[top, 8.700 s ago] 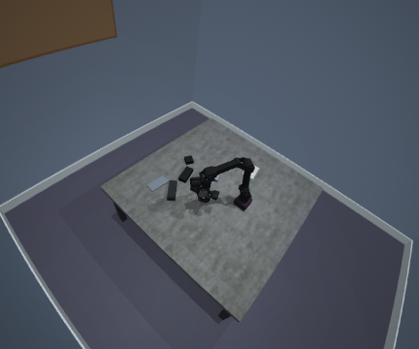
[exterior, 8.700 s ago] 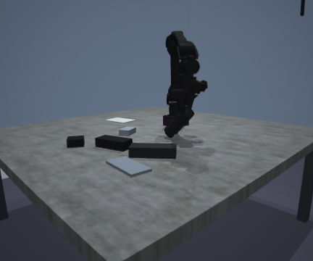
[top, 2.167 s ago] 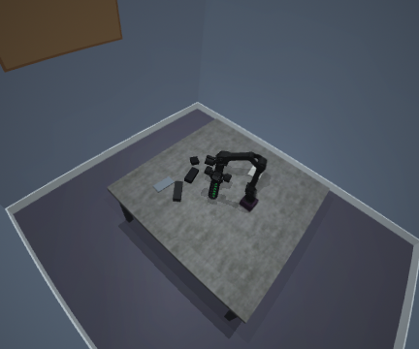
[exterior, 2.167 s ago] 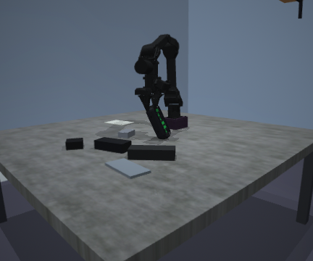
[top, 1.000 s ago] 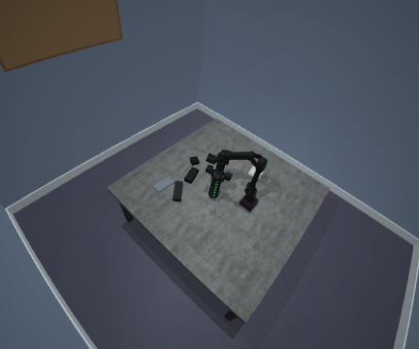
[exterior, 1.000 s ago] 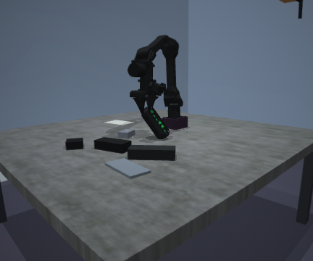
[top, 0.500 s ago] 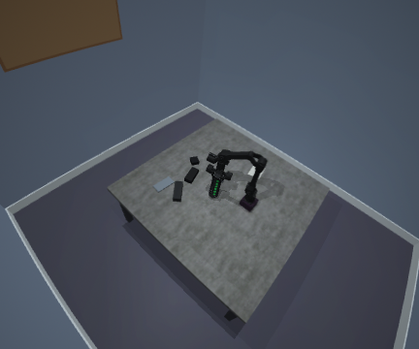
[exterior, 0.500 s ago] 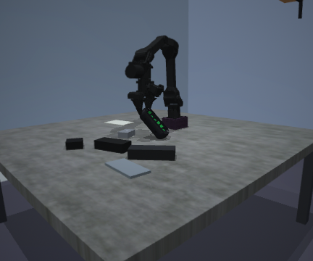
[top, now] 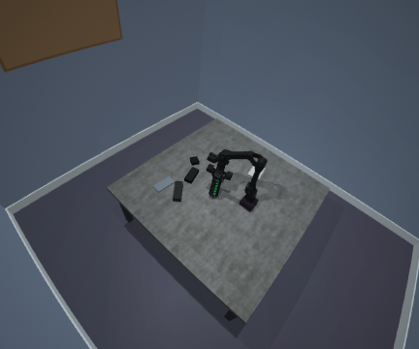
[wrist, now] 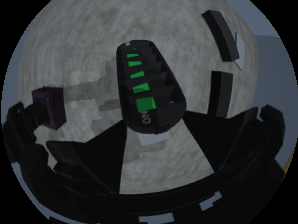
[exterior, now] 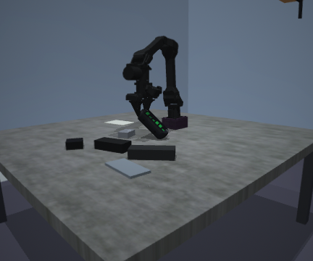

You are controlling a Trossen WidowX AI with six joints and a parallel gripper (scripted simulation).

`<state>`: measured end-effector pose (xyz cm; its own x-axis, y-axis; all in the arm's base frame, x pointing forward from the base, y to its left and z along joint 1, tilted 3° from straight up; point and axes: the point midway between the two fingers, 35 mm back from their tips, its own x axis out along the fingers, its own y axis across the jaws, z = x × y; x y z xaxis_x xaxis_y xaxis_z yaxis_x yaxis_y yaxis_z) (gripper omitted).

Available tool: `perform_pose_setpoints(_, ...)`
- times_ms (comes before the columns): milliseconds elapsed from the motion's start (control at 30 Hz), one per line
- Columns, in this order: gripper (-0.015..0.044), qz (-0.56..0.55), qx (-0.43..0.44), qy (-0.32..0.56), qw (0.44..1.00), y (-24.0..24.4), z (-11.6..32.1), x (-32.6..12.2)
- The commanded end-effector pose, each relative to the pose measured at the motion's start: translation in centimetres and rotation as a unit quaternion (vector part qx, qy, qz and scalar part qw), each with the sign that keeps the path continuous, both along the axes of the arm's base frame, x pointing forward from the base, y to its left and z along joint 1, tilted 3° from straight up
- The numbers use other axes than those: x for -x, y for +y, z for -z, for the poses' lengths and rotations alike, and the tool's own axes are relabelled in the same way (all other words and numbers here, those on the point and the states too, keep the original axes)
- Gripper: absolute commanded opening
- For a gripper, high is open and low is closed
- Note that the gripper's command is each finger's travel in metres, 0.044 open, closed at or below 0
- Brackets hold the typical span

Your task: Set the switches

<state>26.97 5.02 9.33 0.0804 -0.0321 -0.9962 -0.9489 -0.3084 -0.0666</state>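
The dark grey controller unit (top: pixel 214 189) (exterior: pixel 153 124) (wrist: pixel 159 82) is tilted steeply, its far end low at the bench and its near end raised. My gripper (top: pixel 217 179) (exterior: pixel 142 112) (wrist: pixel 154 117) is shut on that raised end, one finger on each side. The switch face shows in all three views. In the wrist view, several green switch ends show along the left side, with "ON" printed at the near end; the exact position of each switch is hard to tell. The underside label is hidden.
A long dark block (top: pixel 177 191) (exterior: pixel 151 152) (wrist: pixel 220 35), a black block (top: pixel 191 174) (exterior: pixel 112 145) (wrist: pixel 220 93), a small black block (top: pixel 194 160) (exterior: pixel 74 143) and a pale plate (top: pixel 164 184) (exterior: pixel 127 168) lie nearby. A small grey block (exterior: pixel 126 133), white sheet (exterior: pixel 119 122) and purple arm base (exterior: pixel 174 122) also show.
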Motion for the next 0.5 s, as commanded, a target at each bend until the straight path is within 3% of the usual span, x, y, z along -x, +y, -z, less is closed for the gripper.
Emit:
perform_pose_setpoints(0, 0.0338, -0.005, -0.001, 0.015, 1.0, -0.13, 0.95, 0.48)
perform_pose_setpoints(467, 0.0338, -0.005, -0.001, 0.015, 1.0, -0.88, 1.69, 0.21)
